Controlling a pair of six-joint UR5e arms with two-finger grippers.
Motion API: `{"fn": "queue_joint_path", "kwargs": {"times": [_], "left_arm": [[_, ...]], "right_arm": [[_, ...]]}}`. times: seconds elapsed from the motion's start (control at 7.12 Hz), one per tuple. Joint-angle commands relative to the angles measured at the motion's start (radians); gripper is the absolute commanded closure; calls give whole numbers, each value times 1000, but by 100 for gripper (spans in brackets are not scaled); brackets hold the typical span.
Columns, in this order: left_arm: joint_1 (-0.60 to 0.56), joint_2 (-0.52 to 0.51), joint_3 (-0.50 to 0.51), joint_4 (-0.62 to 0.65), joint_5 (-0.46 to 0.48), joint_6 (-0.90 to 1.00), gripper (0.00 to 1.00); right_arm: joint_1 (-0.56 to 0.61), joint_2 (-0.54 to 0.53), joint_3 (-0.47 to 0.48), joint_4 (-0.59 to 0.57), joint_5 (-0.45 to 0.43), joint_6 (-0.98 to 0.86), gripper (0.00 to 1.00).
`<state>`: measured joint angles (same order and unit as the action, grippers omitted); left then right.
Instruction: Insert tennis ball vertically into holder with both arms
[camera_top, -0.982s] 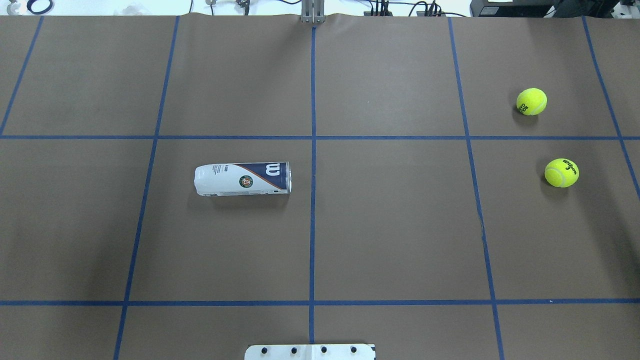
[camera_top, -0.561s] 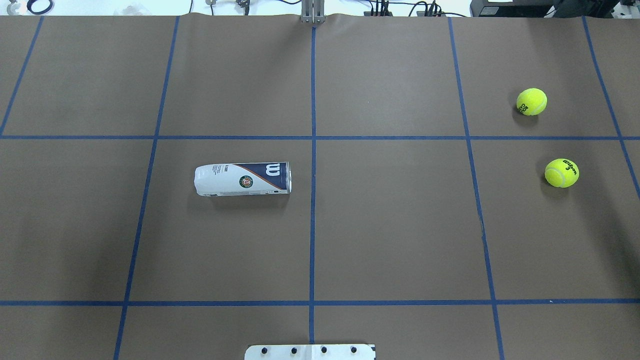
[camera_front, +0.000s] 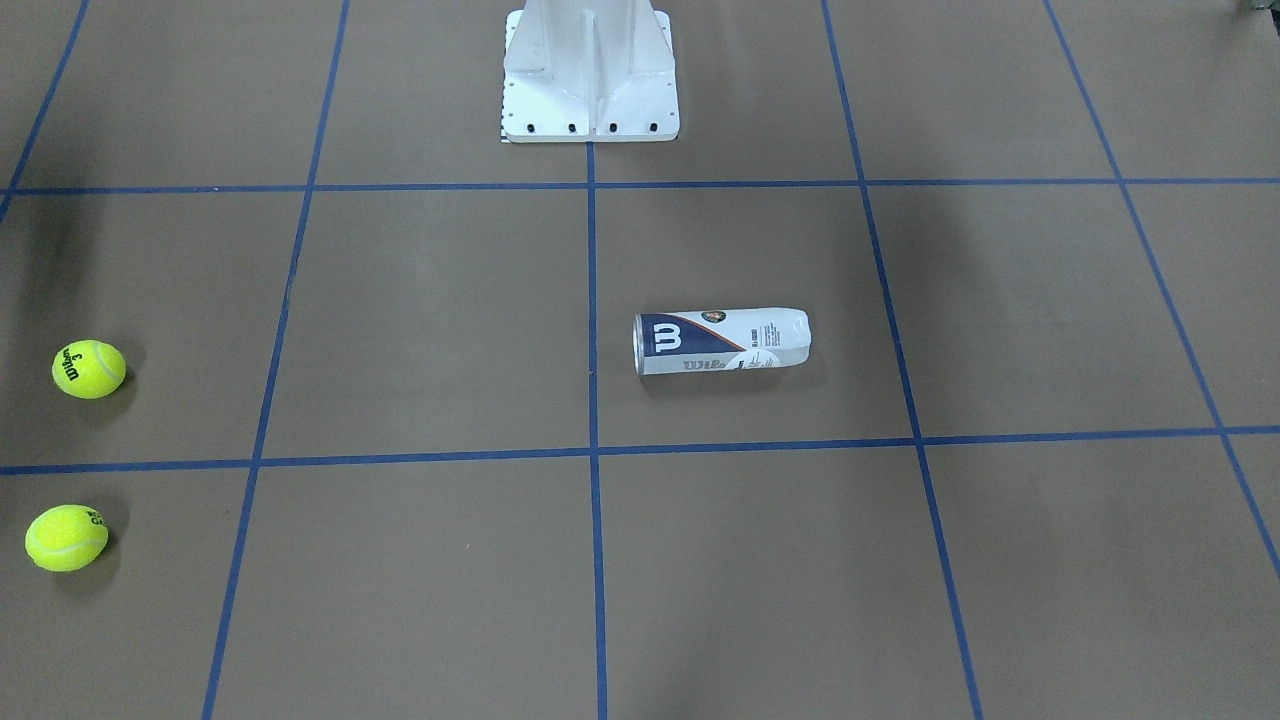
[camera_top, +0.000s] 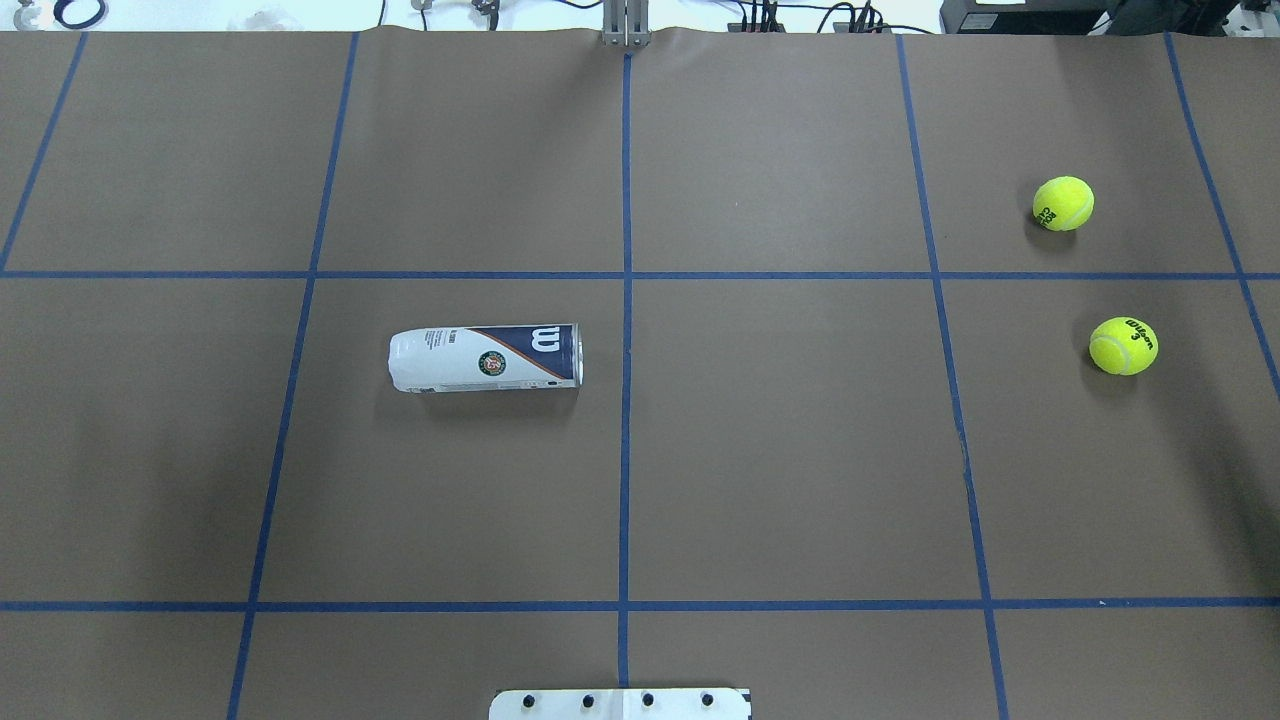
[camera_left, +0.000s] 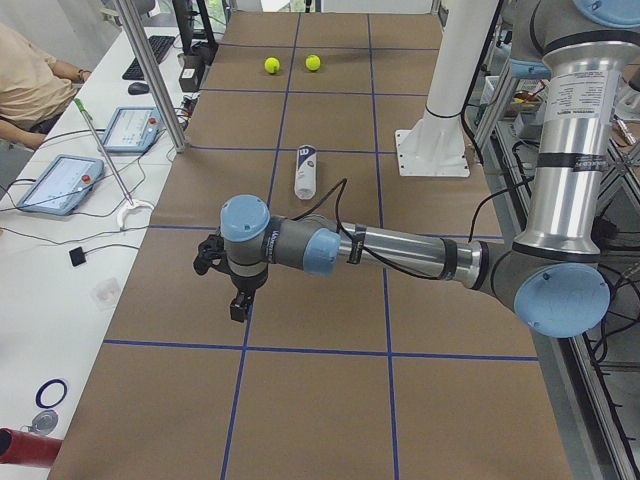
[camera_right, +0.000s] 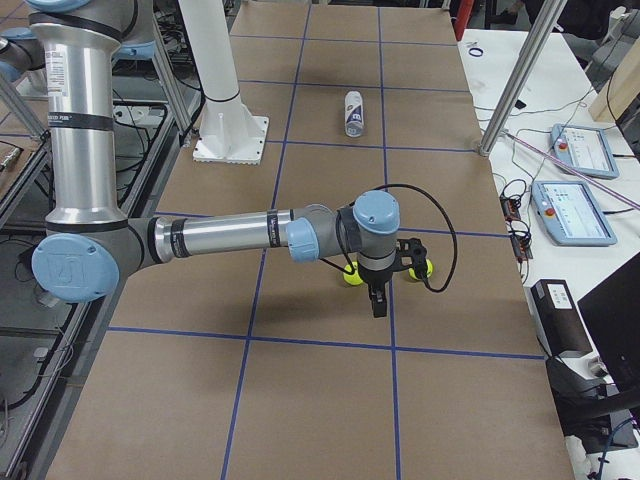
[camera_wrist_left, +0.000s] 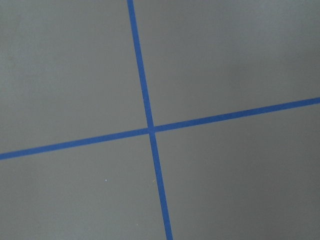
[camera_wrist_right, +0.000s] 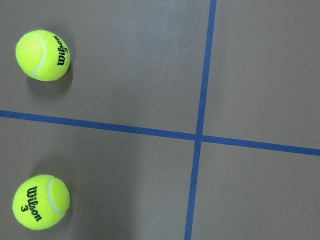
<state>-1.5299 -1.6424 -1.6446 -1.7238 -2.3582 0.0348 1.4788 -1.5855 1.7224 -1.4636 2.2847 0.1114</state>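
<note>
Lying sideways: one holder (camera_top: 485, 357) | two tennis balls (camera_top: 1063, 203) (camera_top: 1123, 345) | left fingers (camera_left: 238, 308), right fingers (camera_right: 377, 300): opening cannot tell

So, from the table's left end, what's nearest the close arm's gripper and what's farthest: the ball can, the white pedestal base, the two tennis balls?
From the left gripper:
1. Holder, lying mid-table just beyond it.
2. White pedestal base, toward the robot's side.
3. Desk-side tennis ball and robot-side tennis ball, at the far end; too close to call.

Brown table (camera_top: 800, 450) gridded in blue tape (camera_top: 624, 450) — white side benches (camera_left: 40, 330) alongside.
</note>
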Motion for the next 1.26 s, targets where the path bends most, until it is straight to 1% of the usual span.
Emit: {"fn": "queue_joint_path", "kwargs": {"times": [0.0,0.14,0.28,0.42,0.56,0.7,0.84,0.98,1.12], "left_arm": [[2,-20,25,-164,0,-9,0],[22,-74,22,-187,0,-88,0],[133,-188,29,-215,31,-87,0],[234,-292,28,-217,104,-87,0],[355,-379,31,-205,158,-92,0],[446,-422,32,-201,192,-90,1],[555,-454,20,-220,302,-78,1],[644,-508,22,-206,397,-76,1],[730,-525,28,-203,398,-61,1]], "right_arm": [[-5,4,2,9,-1,-6,0],[-6,5,-3,52,4,2,0],[-6,6,-1,57,5,2,0],[-8,9,2,60,9,1,0],[-12,10,2,62,9,1,0],[-12,13,2,62,7,1,1],[-12,24,2,62,7,2,1],[-12,25,2,62,9,2,1],[-14,25,3,62,9,2,1]]}}
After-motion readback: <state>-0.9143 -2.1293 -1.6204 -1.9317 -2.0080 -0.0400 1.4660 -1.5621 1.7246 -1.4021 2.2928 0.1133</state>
